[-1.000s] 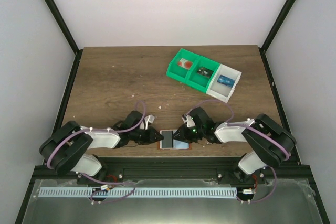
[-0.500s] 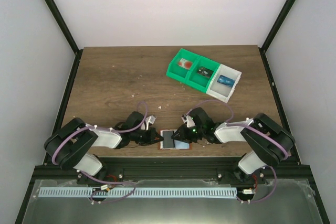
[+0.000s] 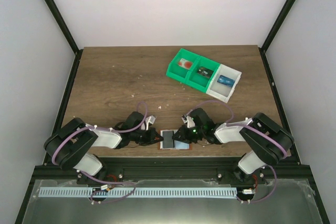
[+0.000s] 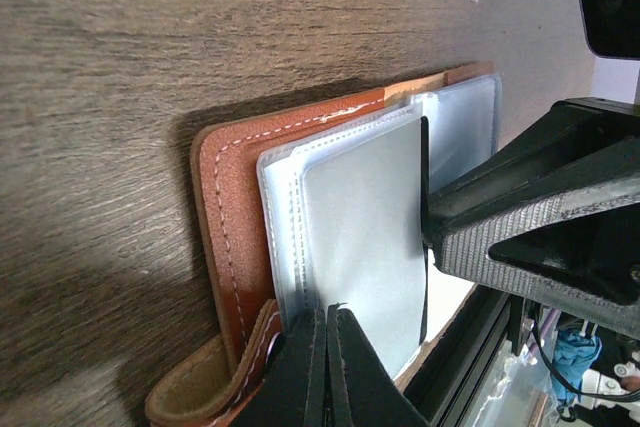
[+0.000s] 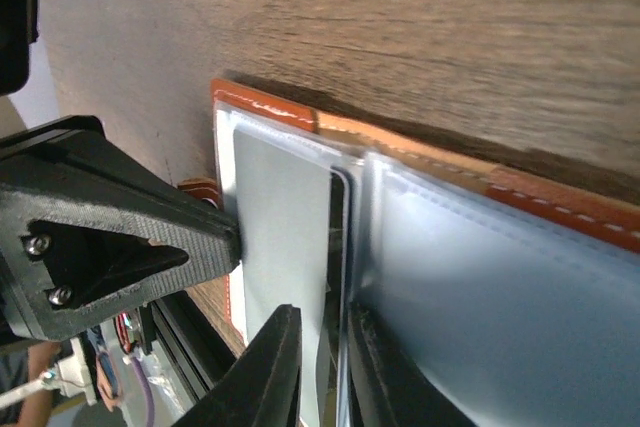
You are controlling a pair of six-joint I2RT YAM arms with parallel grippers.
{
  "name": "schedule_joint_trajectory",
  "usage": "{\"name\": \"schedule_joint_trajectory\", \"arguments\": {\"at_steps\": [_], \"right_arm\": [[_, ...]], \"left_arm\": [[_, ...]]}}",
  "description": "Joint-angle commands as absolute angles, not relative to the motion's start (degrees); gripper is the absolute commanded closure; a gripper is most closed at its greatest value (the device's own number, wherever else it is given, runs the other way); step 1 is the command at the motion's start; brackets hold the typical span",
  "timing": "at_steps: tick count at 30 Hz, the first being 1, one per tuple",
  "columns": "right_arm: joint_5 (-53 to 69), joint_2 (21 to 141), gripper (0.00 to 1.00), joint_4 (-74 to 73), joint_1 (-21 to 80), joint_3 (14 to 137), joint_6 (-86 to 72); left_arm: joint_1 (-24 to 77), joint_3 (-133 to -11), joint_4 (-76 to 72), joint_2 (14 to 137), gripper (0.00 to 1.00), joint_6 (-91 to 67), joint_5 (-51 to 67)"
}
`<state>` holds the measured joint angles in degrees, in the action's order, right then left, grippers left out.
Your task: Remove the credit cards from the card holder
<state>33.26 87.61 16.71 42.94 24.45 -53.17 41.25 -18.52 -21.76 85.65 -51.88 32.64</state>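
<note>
The card holder lies open at the table's near edge, reddish-brown with pale blue-grey panels. A grey card lies on its left panel, also in the right wrist view, with a dark card edge beside it. My left gripper is shut, its tips pinching the lower edge of the left panel; in the top view it is at the holder's left side. My right gripper has its jaws a narrow gap apart, straddling the dark card edge; in the top view it is at the holder's right half.
A green tray joined to a white compartment stands at the back right and holds small objects. The black frame rail runs just below the holder. The holder's strap curls beside my left fingers.
My left arm has shifted slightly right toward the holder since the earliest frame. The right arm and the holder have barely moved.
</note>
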Motion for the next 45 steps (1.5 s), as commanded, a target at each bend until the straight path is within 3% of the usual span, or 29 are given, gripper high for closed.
{"name": "schedule_joint_trajectory", "arguments": {"at_steps": [1, 6, 29, 37, 45], "right_arm": [[34.88, 86.97, 0.88, 17.03, 43.51, 24.09, -52.61], [33.54, 85.3, 0.99, 17.46, 43.51, 23.36, -52.67], [34.5, 77.25, 0.99, 14.87, 38.77, 19.8, -48.81], [34.44, 79.02, 0.85, 14.11, 40.09, 22.46, -49.25], [35.11, 85.93, 0.84, 16.25, 41.45, 24.86, -49.13]], "left_arm": [[41.64, -17.94, -18.68, 86.09, 1.0, -50.41, 31.3], [41.63, -17.66, -18.57, 86.05, 1.0, -50.35, 31.04], [41.63, -18.32, -15.23, 86.32, 1.0, -47.98, 29.34], [41.66, -17.86, -16.44, 86.37, 1.0, -48.67, 29.86], [41.64, -17.71, -17.49, 86.83, 1.0, -49.07, 30.36]]}}
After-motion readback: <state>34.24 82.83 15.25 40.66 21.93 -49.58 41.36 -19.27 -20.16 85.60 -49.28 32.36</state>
